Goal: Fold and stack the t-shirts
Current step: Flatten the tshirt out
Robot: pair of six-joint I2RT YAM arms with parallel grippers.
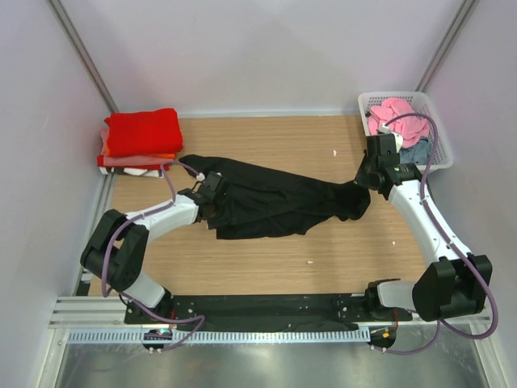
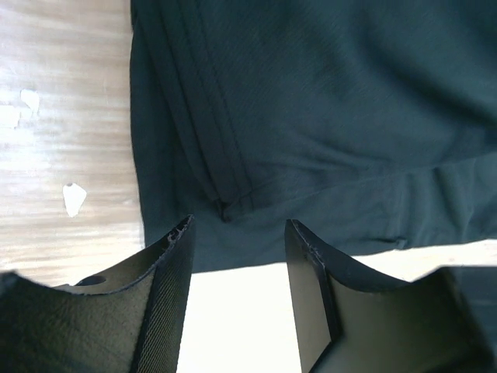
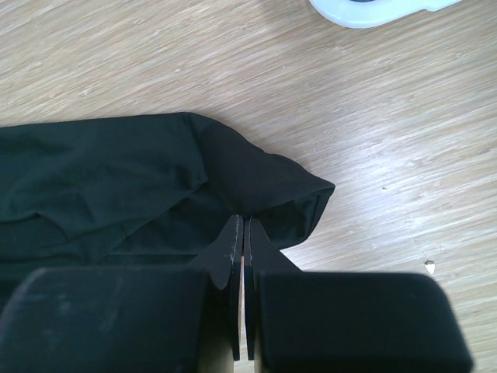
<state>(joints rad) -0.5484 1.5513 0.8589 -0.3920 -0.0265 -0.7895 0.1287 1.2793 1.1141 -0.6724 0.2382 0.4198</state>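
A black t-shirt [image 1: 275,202] lies crumpled across the middle of the wooden table [image 1: 323,259]. My left gripper [image 1: 212,187] is open and empty at the shirt's left edge. In the left wrist view the gripper [image 2: 237,229] has its jaws spread, with the black cloth [image 2: 326,116] just beyond the tips. My right gripper [image 1: 365,179] is shut on the shirt's right end. In the right wrist view the gripper [image 3: 244,221] pinches a fold of the black cloth [image 3: 101,186]. Folded shirts are stacked at the back left, with a red one [image 1: 141,133] on top.
A white lattice basket [image 1: 404,95] stands at the back right, holding a pink shirt [image 1: 400,117] and a grey-blue one [image 1: 416,151]. Its corner shows in the right wrist view [image 3: 373,12]. Grey walls enclose the table on three sides. Small white specks lie on the wood.
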